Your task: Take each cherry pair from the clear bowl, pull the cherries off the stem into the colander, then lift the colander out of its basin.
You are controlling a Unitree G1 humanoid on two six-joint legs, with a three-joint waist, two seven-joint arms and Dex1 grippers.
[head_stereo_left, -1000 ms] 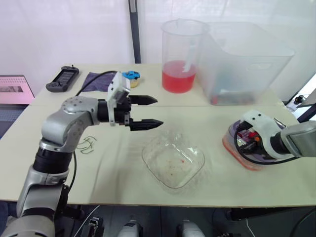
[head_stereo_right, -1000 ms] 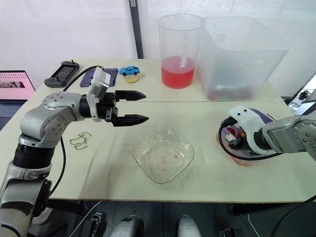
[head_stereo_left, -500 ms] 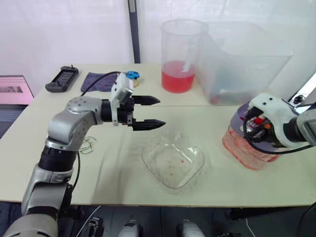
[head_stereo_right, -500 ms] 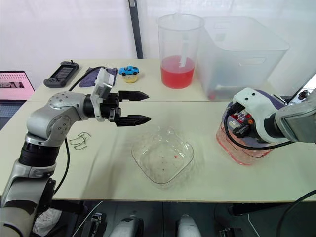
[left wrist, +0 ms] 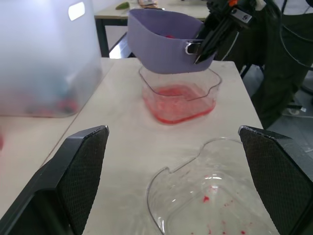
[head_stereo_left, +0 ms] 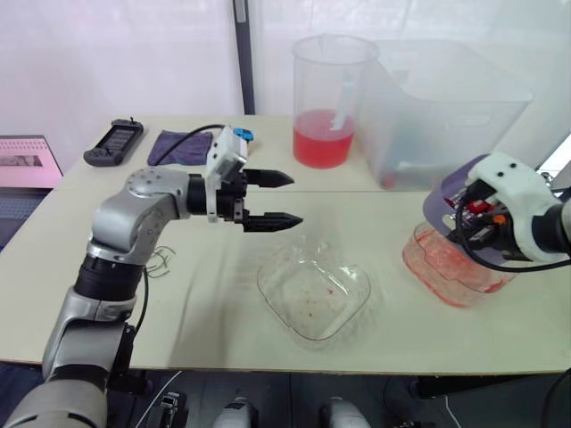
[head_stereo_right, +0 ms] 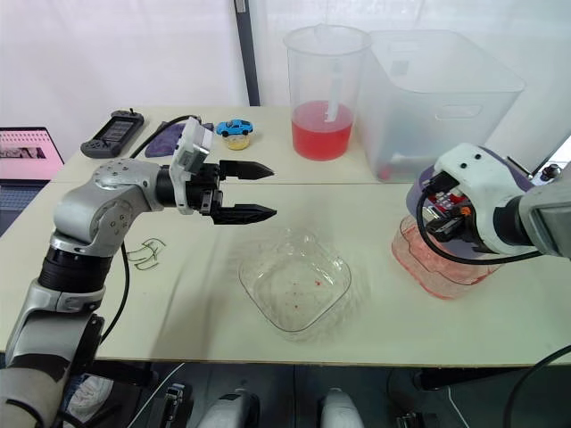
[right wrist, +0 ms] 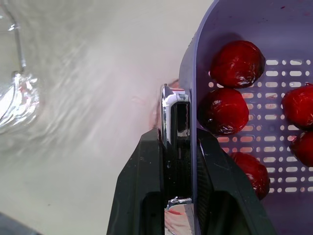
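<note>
Right gripper [right wrist: 177, 134] pinched colander [left wrist: 161, 49] rim, colander hung just above basin [left wrist: 178, 100]; left gripper [head_stereo_left: 297, 199] gaped wide, well left of basin

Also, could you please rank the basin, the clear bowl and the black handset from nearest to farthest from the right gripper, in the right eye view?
1. The basin, just below the right gripper, which holds the colander above it.
2. The clear bowl, centre front, toward the robot's left.
3. The black handset, far rear left.
</note>
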